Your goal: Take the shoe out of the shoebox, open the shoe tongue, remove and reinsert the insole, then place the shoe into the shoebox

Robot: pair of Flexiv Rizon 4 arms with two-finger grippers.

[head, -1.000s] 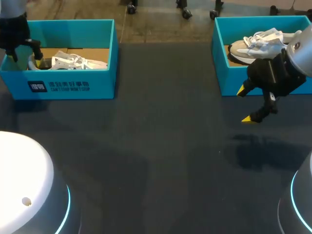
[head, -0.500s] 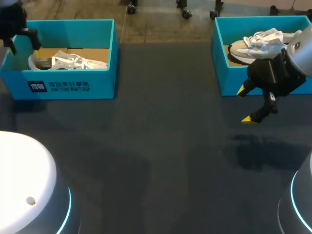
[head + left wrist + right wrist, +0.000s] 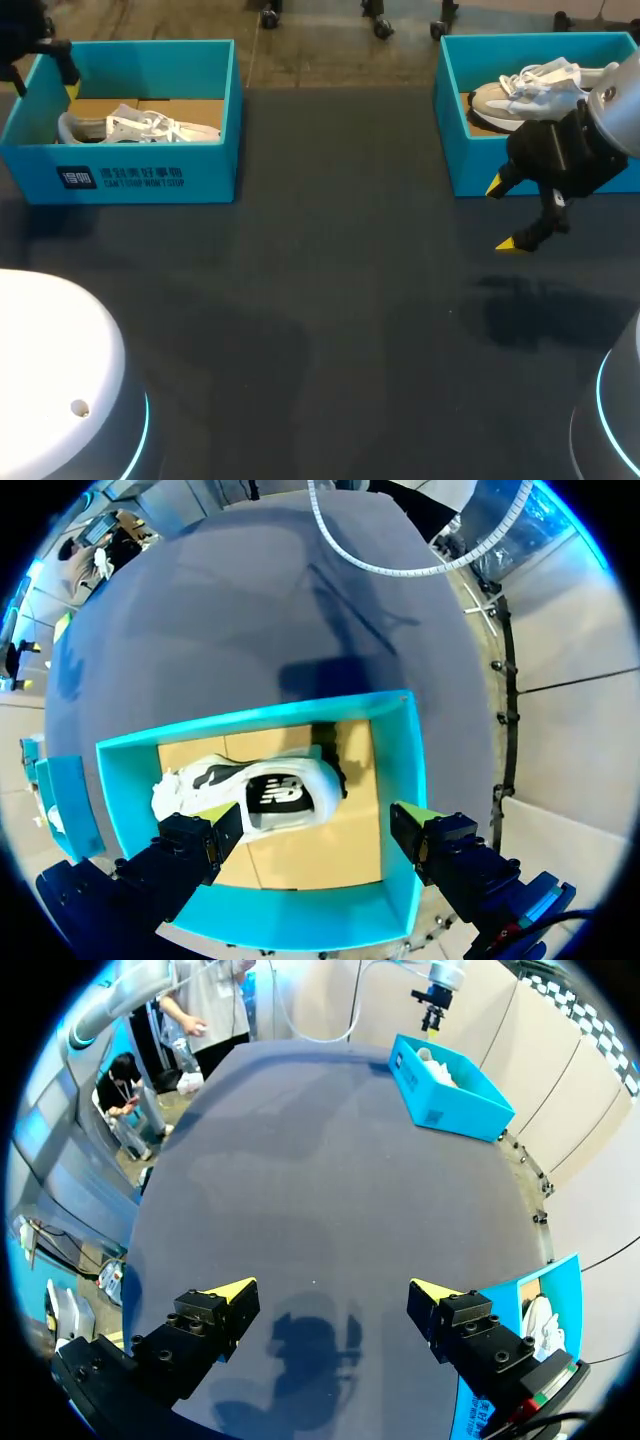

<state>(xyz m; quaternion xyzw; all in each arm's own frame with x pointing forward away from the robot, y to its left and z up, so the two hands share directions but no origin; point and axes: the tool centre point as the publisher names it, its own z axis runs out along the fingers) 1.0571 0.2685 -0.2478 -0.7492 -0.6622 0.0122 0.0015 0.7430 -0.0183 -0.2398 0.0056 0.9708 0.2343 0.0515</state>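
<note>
Dark matte table. Left gripper hangs over the left box, fingers released. The shoe lies inside on its cardboard floor. Right gripper, fingers spread and gripping nothing, hangs over the table just beside the right box, which holds another shoe.

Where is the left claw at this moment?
The left claw hangs open above the left end of the left shoebox, at the head view's far-left corner; the white shoe lies in the box below it.
</note>
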